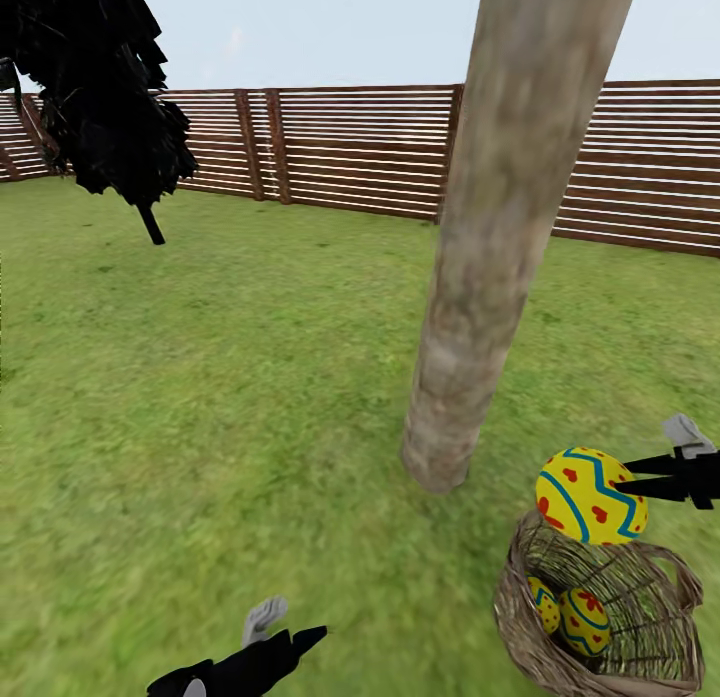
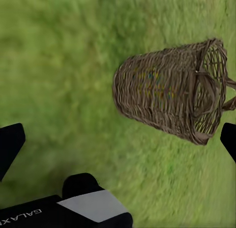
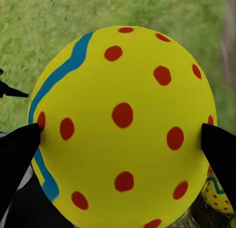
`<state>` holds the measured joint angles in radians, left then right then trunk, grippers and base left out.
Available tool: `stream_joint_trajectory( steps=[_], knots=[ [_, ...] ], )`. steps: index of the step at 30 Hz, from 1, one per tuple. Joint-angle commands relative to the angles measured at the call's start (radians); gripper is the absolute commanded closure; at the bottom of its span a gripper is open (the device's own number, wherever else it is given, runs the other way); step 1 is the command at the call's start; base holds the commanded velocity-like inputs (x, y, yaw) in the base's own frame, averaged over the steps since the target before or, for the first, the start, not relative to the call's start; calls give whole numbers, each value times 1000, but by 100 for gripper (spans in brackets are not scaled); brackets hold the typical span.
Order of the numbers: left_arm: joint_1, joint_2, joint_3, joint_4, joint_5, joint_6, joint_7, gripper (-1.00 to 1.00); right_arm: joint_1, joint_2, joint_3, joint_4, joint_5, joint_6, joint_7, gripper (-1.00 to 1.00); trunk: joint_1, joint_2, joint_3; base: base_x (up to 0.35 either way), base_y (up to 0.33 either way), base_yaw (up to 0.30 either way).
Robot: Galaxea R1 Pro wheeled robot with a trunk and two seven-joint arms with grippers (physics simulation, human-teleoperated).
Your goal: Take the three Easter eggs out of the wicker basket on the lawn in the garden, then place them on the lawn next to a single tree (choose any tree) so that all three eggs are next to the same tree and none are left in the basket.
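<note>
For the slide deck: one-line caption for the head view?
Right gripper lifts one Easter egg above the wicker basket beside the tree.

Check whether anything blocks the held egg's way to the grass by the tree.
Nothing visible does. The right gripper holds the egg above the basket, and bare lawn lies between it and the tree. The trunk itself is the nearest thing to steer clear of.

One dotted yellow egg [image 1: 590, 497] is lifted above the wicker basket [image 1: 640, 667]; two eggs [image 1: 572, 615] apparently remain inside, beside the trunk [image 1: 490, 277].
</note>
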<state>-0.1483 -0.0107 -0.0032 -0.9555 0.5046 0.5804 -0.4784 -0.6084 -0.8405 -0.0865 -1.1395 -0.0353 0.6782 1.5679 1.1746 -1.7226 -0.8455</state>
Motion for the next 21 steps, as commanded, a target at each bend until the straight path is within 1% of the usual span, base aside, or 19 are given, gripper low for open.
stream_joint_trajectory(
  steps=[1, 2, 5, 8, 10, 14, 16, 17, 20, 21],
  knots=[
    [0, 0, 0, 0, 8, 7, 1, -100, -1, -7, 0, 0, -13, 11, 3, 100, 0, 0, -1, 0, 268, 0],
    [0, 0, 0, 0, 8, 7, 1, -100, -1, -18, 1, 0, -28, 11, 3, 100, 0, 0, -1, 0, 268, 0],
    [0, 0, -2, 0, 7, 7, 1, -100, -1, -41, 1, 3, -46, 11, 3, 100, 0, 0, -1, 0, 246, 0],
    [0, 0, -4, 0, 7, 7, 1, -100, -1, -64, 1, 10, -68, 11, 3, 100, 0, 0, -1, 0, 80, 0],
    [0, 0, -4, 0, 6, 7, 2, -100, -1, -84, 1, 14, -86, 11, 3, 100, 0, 0, -1, 0, 17, 0],
    [0, 0, -4, 0, 6, 7, 3, -100, -1, -96, -3, 16, -94, 11, 3, 100, 0, 0, -1, 0, 4, 0],
    [0, 0, -4, 0, 6, 7, 3, -100, -1, -109, -8, 16, -97, 11, 3, 100, 0, 0, -1, 0, 0, 0],
    [0, 0, -4, 0, 6, 7, 2, -100, -1, -114, -9, 17, -103, 11, 3, 100, 0, 0, -1, 0, 0, 0],
    [0, 0, -4, 0, 6, 7, 2, -100, -1, -133, -11, 19, -149, 11, 3, 100, 0, 0, -1, 0, 0, 0],
    [0, 0, -4, 0, 7, 7, 2, -100, -1, -135, -11, 19, -154, 11, 3, 100, 0, 0, -1, 7, 5, 0]
  ],
)
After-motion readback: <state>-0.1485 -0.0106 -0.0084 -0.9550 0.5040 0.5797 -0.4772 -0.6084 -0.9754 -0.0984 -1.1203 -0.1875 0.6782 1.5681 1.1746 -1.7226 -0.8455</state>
